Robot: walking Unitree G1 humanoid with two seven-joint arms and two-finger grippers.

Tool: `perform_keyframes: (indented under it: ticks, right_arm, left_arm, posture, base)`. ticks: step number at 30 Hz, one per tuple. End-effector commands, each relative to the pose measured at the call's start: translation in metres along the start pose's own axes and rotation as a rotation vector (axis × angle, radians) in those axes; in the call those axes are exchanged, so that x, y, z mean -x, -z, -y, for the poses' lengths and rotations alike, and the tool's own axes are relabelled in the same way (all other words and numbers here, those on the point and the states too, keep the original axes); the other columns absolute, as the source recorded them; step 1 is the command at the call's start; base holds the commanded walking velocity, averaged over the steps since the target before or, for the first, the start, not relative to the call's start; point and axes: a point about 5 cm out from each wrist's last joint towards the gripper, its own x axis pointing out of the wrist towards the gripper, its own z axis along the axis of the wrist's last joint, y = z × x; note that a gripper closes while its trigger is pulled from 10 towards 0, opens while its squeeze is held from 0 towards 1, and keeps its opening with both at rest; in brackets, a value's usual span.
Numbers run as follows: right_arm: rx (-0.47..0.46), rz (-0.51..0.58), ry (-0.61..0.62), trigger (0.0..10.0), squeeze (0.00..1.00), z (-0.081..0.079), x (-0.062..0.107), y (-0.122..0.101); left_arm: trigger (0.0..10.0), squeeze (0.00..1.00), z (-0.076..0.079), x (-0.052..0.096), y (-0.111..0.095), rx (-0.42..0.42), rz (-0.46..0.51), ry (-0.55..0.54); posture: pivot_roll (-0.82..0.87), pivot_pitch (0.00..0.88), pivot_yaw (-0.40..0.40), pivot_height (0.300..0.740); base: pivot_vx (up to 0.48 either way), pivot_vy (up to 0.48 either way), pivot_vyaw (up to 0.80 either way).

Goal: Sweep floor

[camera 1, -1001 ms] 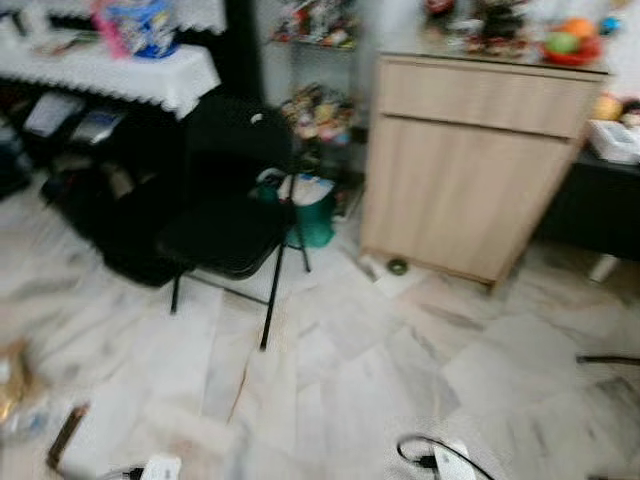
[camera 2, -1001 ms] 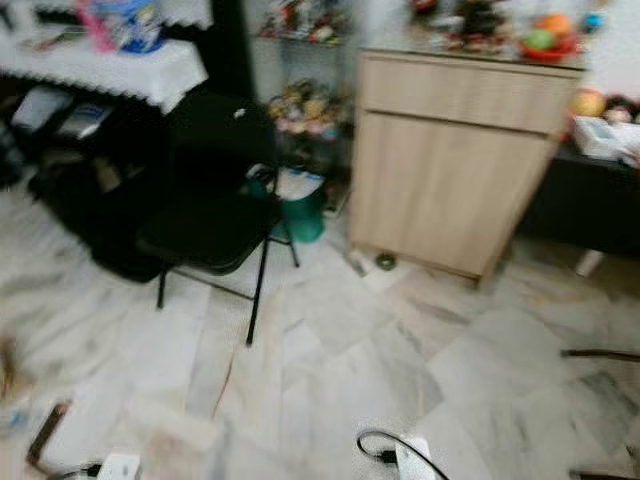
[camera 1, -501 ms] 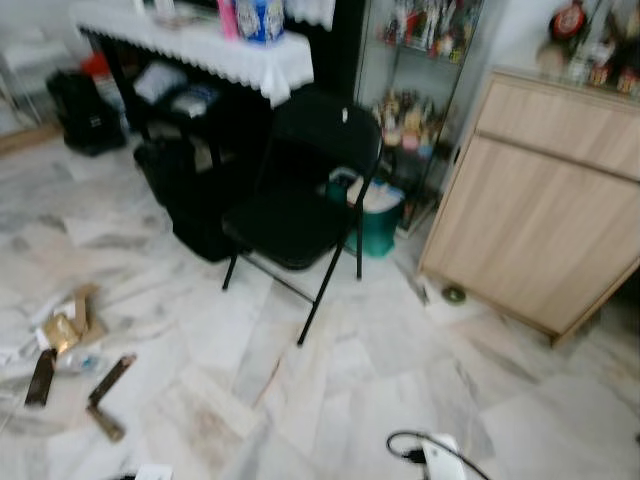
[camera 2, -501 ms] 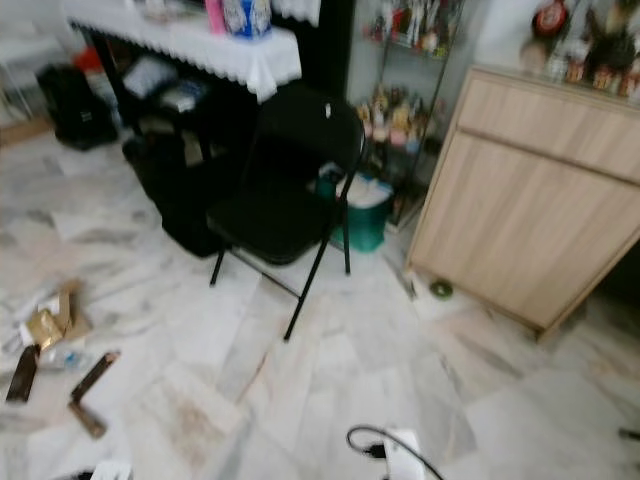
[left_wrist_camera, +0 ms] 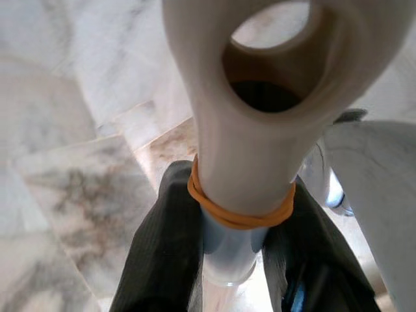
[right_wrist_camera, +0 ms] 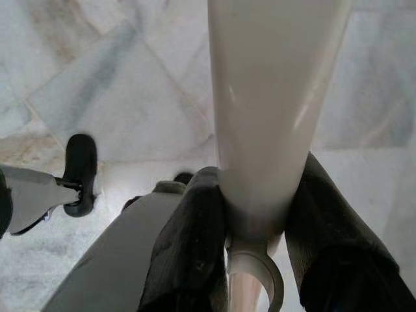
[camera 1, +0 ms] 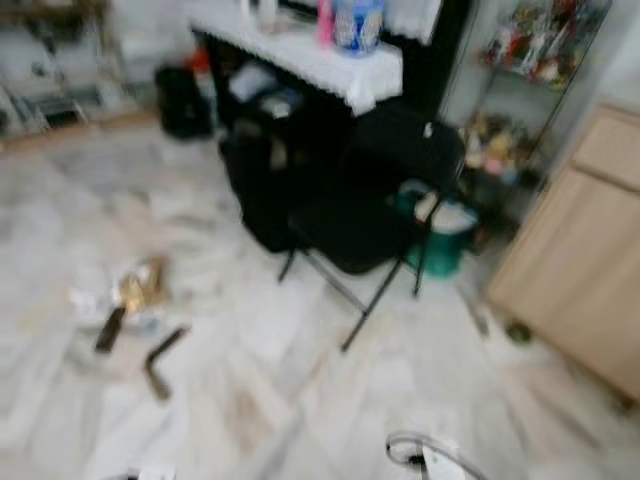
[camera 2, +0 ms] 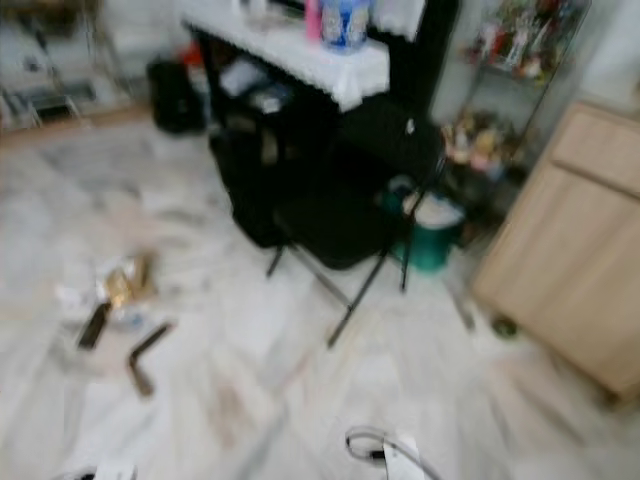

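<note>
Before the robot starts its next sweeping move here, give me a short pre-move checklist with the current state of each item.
1. Left hand closed on the white handle with the orange rubber band: ok.
2. Right hand closed on its white handle: ok.
3. Litter pile on the marble floor located: ok.
4. Path to the litter free of the black folding chair: ok, the chair stands off to the right.
5. Cable on the robot's own arm: ok, it moves along with the arm.
6. Head view sharp: not ok, blurred.
</note>
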Motion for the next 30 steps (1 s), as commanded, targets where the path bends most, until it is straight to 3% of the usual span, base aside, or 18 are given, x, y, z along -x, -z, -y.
perform_keyframes:
  ticks: [1, 7, 15, 30]
  right_arm:
    - [-0.110, 0.204, -0.075, 10.0, 0.00, -0.012, 0.001, -0.043]
    - [-0.103, 0.203, -0.077, 10.0, 0.00, -0.012, 0.001, -0.042]
    - [-0.095, 0.202, -0.081, 10.0, 0.00, -0.014, 0.001, -0.042]
    - [-0.090, 0.198, -0.079, 10.0, 0.00, -0.011, 0.001, -0.040]
  left_arm:
    - [10.0, 0.00, 0.027, -0.003, -0.009, 0.128, 0.051, 0.012]
    - [10.0, 0.00, 0.036, -0.004, -0.014, 0.126, 0.055, 0.019]
    - [10.0, 0.00, 0.020, -0.004, -0.014, 0.129, 0.054, 0.003]
    - [10.0, 0.00, 0.023, -0.004, -0.015, 0.134, 0.054, 0.002]
  posture:
    - [0.03, 0.002, -0.081, 0.740]
    - [0.03, 0.000, -0.083, 0.740]
    - [0.03, 0.000, -0.083, 0.740]
    - [0.03, 0.000, -0.085, 0.740]
  base:
    - [0.000, 0.000, 0.80]
    - [0.000, 0.000, 0.80]
    - [0.000, 0.000, 0.80]
    - [0.000, 0.000, 0.80]
